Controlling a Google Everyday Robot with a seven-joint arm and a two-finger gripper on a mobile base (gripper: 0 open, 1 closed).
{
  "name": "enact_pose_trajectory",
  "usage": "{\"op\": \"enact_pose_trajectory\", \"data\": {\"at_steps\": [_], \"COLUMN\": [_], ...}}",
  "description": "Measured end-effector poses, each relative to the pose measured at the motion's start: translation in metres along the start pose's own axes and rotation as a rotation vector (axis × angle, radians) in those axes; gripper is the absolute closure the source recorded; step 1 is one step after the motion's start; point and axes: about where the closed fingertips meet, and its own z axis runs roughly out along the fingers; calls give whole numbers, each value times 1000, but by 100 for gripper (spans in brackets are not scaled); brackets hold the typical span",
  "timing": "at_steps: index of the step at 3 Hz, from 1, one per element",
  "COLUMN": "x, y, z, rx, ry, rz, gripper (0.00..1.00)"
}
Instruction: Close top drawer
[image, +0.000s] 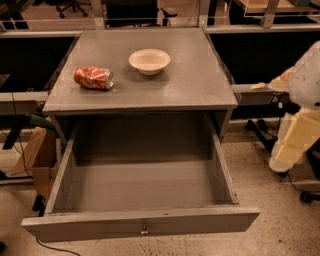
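Note:
The top drawer (142, 187) is pulled far out of the grey cabinet (140, 87) toward the camera and is empty inside. Its plain grey front panel (100, 227) runs along the bottom of the camera view, with a small metal knob (144, 231) at its centre. The lower drawers are hidden below it. My gripper (292, 142) is the cream and white arm end at the right edge of the view. It hangs beside the cabinet's right side, apart from the drawer and above the floor.
A crushed red soda can (93, 77) and a white bowl (149, 61) sit on the cabinet top. A cardboard box (35, 155) and cables lie on the floor at the left. Desk frames and chair bases stand behind and to the right.

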Motion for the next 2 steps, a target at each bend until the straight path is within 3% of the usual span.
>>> {"op": "enact_pose_trajectory", "data": {"at_steps": [2], "x": [38], "y": [51], "z": [67], "rx": [-132], "ry": [-46], "rz": [79], "gripper": [0]}}
